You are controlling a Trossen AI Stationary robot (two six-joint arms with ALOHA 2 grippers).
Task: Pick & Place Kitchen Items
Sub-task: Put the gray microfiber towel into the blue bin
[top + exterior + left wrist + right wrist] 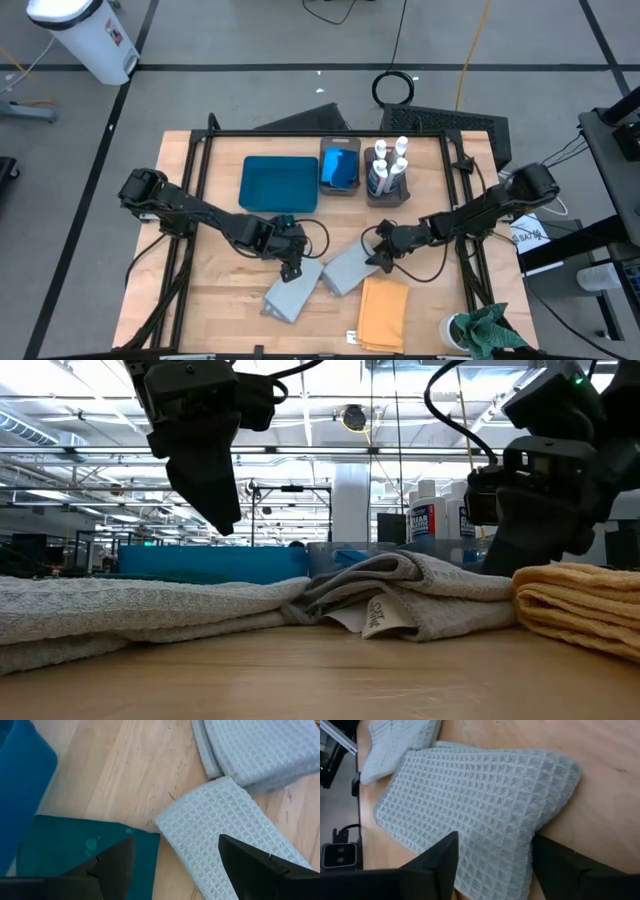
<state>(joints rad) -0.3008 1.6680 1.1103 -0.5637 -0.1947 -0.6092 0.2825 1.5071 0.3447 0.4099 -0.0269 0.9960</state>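
Note:
Two folded pale grey cloths lie flat on the table, one [292,292] near the front and one [350,268] to its right. A mustard cloth [383,312] lies in front of the second. My left gripper [291,252] hangs open and empty above the first grey cloth's far end [215,835], with a dark teal cloth [85,845] beside it. My right gripper [384,252] is open and low over the second grey cloth [480,805], its fingers [440,862] on either side of the cloth's end. White bottles [388,165] stand in a bin, and blue sponges [340,165] lie in another. My right gripper's open fingers come down on the second grey cloth's end [495,865] from above, slanting from the table's right. I cannot tell whether the fingertips touch it. The cloth lies flat on the table.
The flat teal tray [279,183] lies at the far left of the two bins [366,190]. A dark green rag [487,330] sits at the front right corner. Bare wood [215,290] lies at the front left. A black frame [300,135] edges the table.

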